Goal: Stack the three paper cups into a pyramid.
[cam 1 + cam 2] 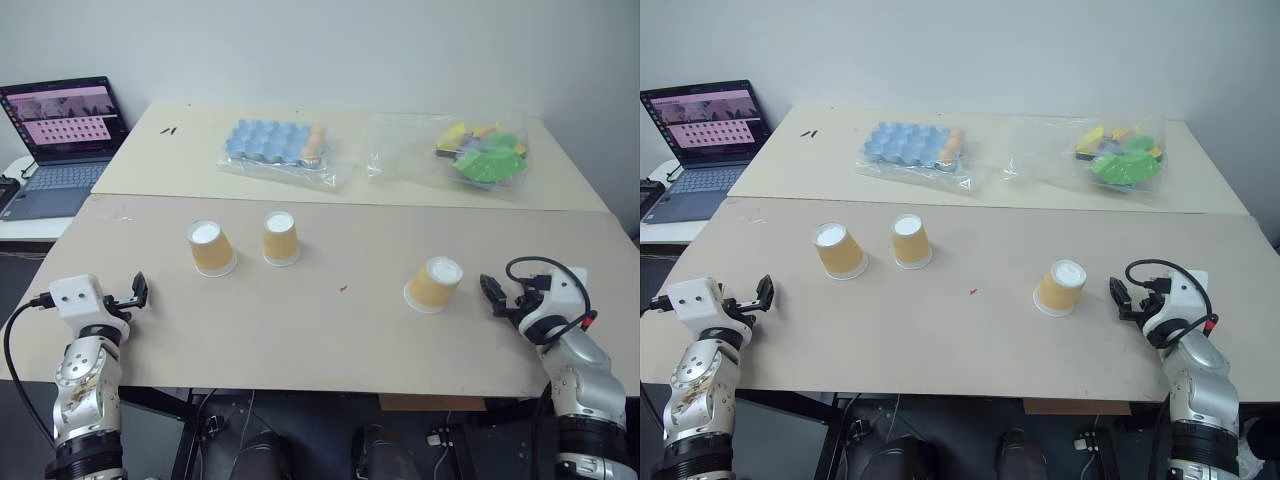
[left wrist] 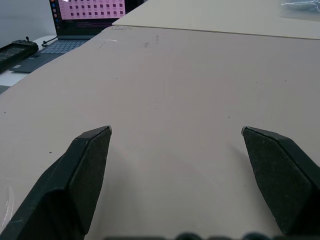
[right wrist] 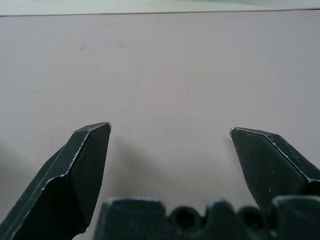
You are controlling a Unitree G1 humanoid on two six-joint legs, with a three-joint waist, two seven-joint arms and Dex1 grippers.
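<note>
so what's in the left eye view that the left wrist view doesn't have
Left eye view: the three paper cups, upside down, two close together and one apart nearer the right gripper, plus the blue tray and a bag of coloured pieces.

Left wrist view: the left gripper up close, fingers wide apart with nothing between them.

Both: the beige table and the laptop.

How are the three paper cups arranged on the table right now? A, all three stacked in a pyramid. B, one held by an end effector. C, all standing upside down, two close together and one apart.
C: two cups stand near each other, white bases up, and the third cup stands apart by the right end effector, which is open and empty.
</note>
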